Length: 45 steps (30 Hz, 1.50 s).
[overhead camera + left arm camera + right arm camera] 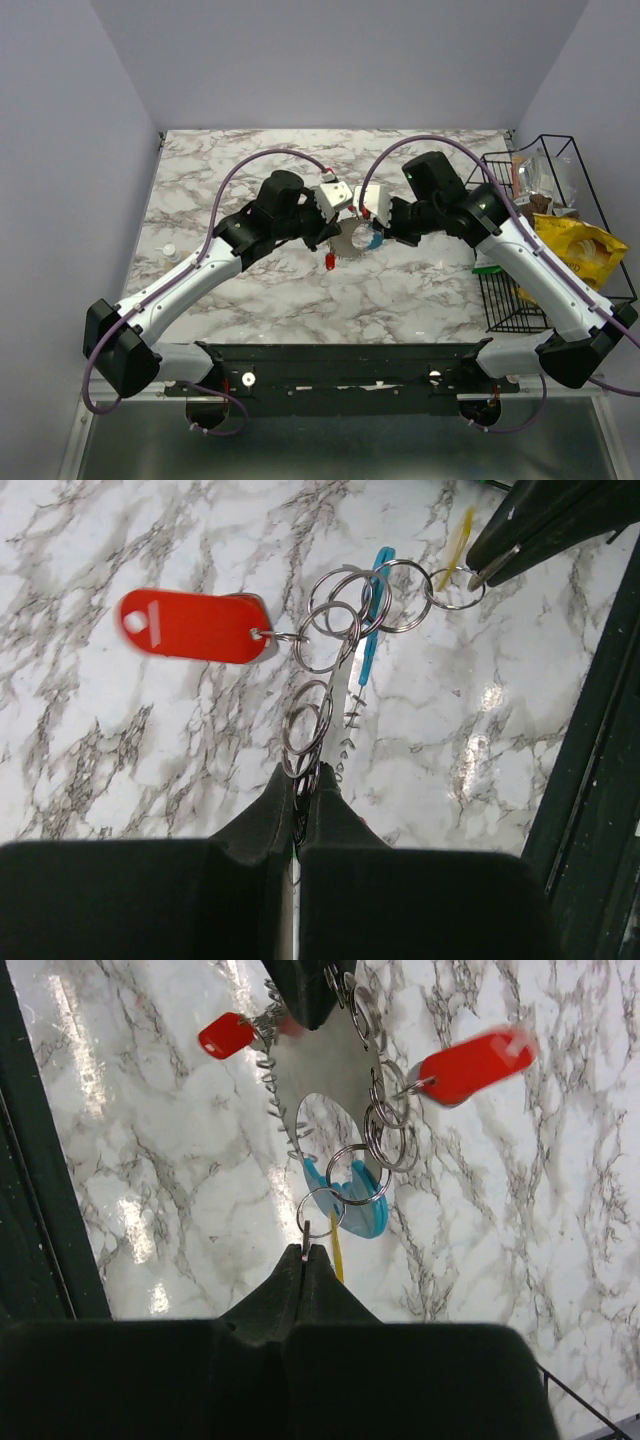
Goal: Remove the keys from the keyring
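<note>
Wrist views: left tool (298,780) pinches keyring (330,1070); right tool (305,1252), small ring (302,1215)

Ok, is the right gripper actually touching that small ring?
Touching. The right wrist view shows the right gripper shut on the small ring, with the ring's lower edge pinched between the fingertips.

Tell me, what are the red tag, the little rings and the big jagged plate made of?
The red tag looks like plastic: smooth, even colour, with a moulded hole at one end. The little rings look like steel wire: thin, silvery, shiny coils. The jagged plate seems to be thin sheet metal, dull grey with a soft sheen, though that is less sure.
</note>
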Tool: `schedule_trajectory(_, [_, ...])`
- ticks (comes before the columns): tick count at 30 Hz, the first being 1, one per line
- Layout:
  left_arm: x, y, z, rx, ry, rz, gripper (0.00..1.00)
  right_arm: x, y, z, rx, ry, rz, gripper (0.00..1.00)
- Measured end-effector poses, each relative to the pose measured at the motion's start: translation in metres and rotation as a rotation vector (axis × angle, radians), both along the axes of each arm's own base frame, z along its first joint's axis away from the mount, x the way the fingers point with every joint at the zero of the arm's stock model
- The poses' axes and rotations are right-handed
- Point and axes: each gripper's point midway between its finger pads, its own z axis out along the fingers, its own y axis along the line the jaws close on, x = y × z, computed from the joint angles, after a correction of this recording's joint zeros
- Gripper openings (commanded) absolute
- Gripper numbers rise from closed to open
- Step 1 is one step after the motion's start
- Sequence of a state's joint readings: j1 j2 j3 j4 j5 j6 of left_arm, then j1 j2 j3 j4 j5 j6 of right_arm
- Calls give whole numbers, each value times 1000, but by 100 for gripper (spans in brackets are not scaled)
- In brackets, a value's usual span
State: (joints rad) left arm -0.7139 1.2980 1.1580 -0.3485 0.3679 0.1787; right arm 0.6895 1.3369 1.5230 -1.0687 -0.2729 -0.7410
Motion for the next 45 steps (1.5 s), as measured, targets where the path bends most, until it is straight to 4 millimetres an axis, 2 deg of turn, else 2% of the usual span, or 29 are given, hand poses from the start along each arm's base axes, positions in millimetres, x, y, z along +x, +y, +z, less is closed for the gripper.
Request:
schedule_trajectory(10, [1,15,10,22,-92,48,0,3,16,4,58,-38,56,1])
schedule_trajectory(18, [-4,13,13,29,-130,-6,0,0,13,9,51,-68,63,1])
schedule_trajectory(21, [-7,10,14,34,-149,-38,8,-4,10,12,46,-79,71,1])
schedule_trajectory(22, [-8,10,14,37,-154,-47,16,-6,9,14,46,-82,76,1])
schedule_trajectory(25, [-14,8,11,49,-153,-88,30,-12,6,23,51,-96,89,1])
schedule_trajectory(28, [-23,7,8,54,-135,-136,39,-15,7,38,79,-117,102,1])
schedule_trajectory(31, [-29,5,14,42,-135,-176,46,-19,8,47,97,-118,120,1])
schedule_trajectory(34, [-35,4,23,31,-137,-203,49,-25,8,50,102,-101,136,1])
schedule_trajectory(45, [-42,2,56,-18,-166,-233,50,-40,10,63,134,-69,191,1])
